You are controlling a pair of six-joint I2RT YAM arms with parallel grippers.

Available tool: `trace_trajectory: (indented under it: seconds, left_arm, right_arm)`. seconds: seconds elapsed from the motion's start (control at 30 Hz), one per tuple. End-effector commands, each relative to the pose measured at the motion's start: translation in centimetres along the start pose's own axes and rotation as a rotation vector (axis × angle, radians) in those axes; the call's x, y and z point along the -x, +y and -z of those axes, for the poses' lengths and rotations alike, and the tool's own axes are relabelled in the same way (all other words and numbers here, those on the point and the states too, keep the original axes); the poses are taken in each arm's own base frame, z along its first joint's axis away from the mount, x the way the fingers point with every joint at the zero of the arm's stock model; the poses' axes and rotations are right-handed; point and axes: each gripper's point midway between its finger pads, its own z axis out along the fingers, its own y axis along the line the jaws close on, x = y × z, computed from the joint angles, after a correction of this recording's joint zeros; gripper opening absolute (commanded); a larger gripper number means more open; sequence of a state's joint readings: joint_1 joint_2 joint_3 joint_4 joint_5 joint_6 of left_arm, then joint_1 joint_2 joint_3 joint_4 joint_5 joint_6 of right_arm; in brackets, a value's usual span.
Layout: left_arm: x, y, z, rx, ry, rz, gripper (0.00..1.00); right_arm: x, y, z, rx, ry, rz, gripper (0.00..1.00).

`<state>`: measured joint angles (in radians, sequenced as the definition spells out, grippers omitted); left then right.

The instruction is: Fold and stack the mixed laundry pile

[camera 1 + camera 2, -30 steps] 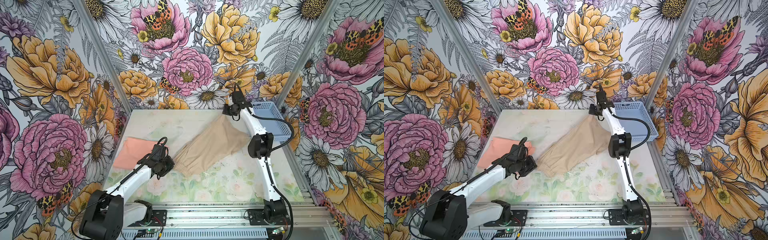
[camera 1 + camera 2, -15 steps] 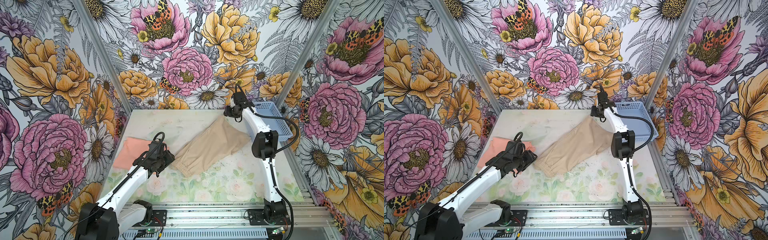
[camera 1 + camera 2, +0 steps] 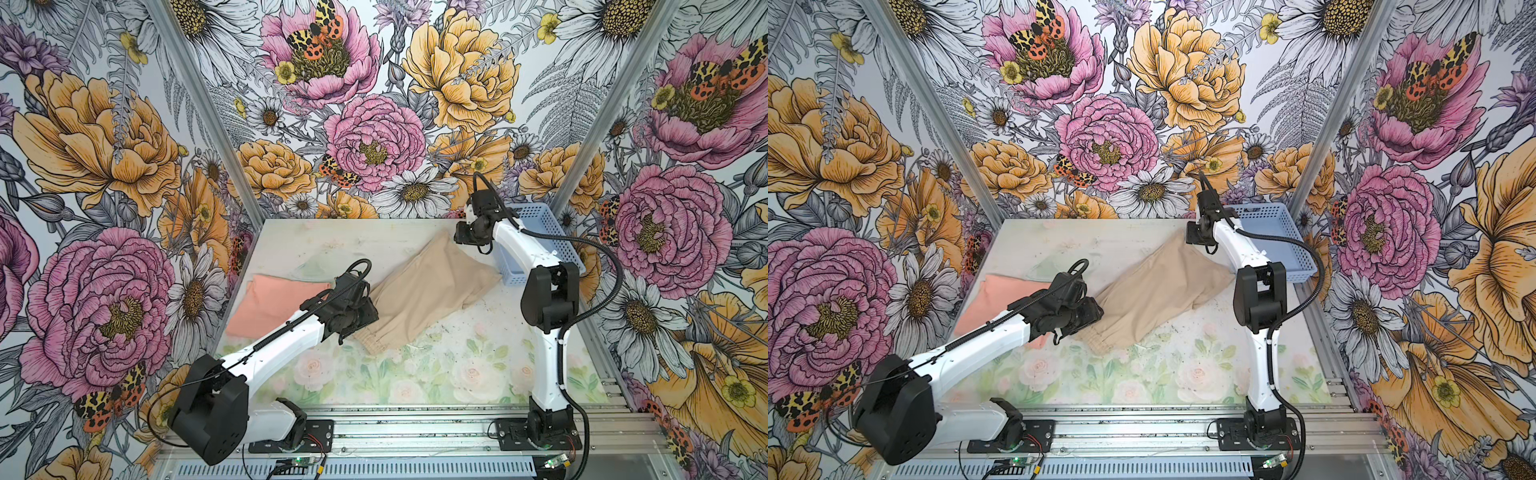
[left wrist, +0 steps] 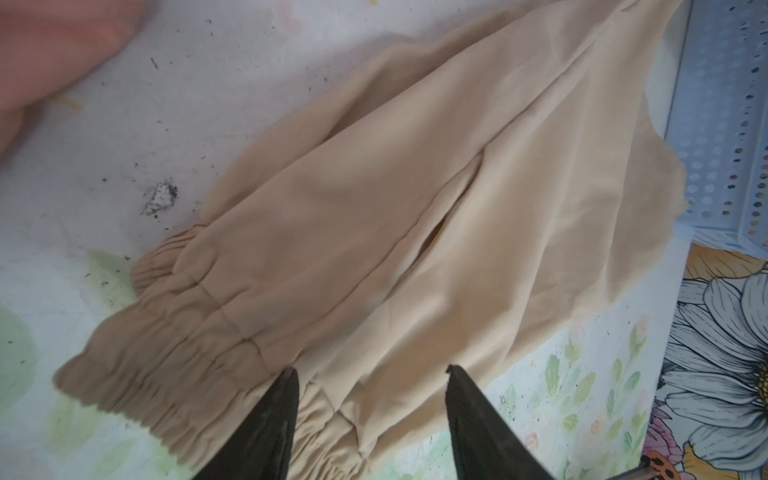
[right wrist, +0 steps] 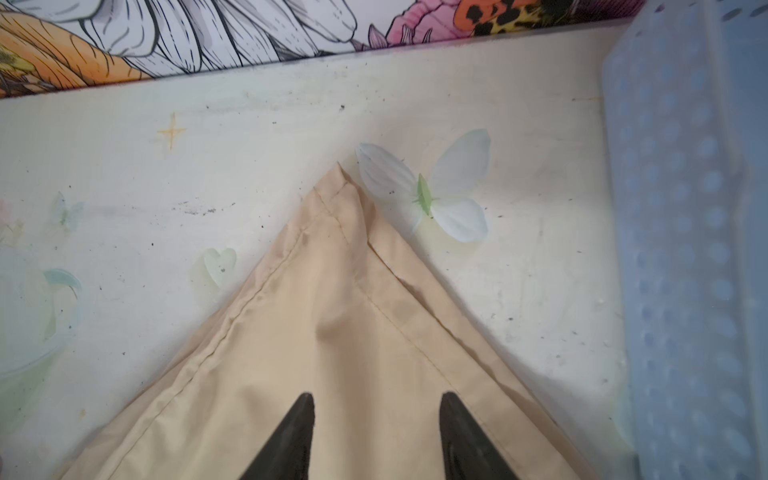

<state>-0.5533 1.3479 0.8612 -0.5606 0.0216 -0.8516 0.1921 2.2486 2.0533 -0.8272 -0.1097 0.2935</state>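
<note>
so the tan garment (image 3: 428, 291) lies flat right beside the basket (image 3: 540, 224), pink shirt (image 3: 270, 303) well away from the basket. right gripper (image 5: 376, 397) open above the garment's back corner, left gripper (image 4: 371, 370) open above the waistband end farthest off, nothing held.

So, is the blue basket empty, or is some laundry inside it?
Empty, as far as visible: in both top views the blue basket shows only bare floor; the right arm hides one corner.

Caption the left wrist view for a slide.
Open left gripper above the elastic edge of the beige garment, pink shirt nearby.
</note>
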Motion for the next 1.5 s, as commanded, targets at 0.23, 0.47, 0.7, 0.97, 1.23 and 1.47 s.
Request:
trace_trajectory:
  seconds: [0.23, 0.47, 0.7, 0.97, 1.23, 1.47]
  left_arm:
    - [5.9, 2.1, -4.9, 0.126, -0.066, -0.044, 0.58]
    - [7.5, 3.2, -8.1, 0.187, -0.032, -0.083, 0.58]
    - [8.5, 4.2, -9.9, 0.248, -0.01, -0.152, 0.58]
    - [8.8, 4.1, -11.2, 0.253, 0.016, -0.224, 0.57]
    - [9.0, 3.1, -11.9, 0.227, 0.031, -0.27, 0.56]
    - [8.2, 2.8, -12.6, 0.227, 0.055, -0.318, 0.55]
  right_arm:
    - [2.1, 3.1, -7.1, 0.075, -0.023, 0.007, 0.5]
    - [3.1, 2.8, -11.1, 0.07, -0.052, -0.035, 0.51]
    - [4.5, 1.1, -9.1, 0.001, -0.096, -0.034, 0.56]
    - [2.2, -1.7, -1.5, -0.135, -0.072, -0.008, 0.6]
    - [-4.1, -5.5, -0.5, -0.202, 0.039, -0.07, 0.61]
    - [-9.2, -7.2, -2.5, -0.223, 0.159, -0.108, 0.6]
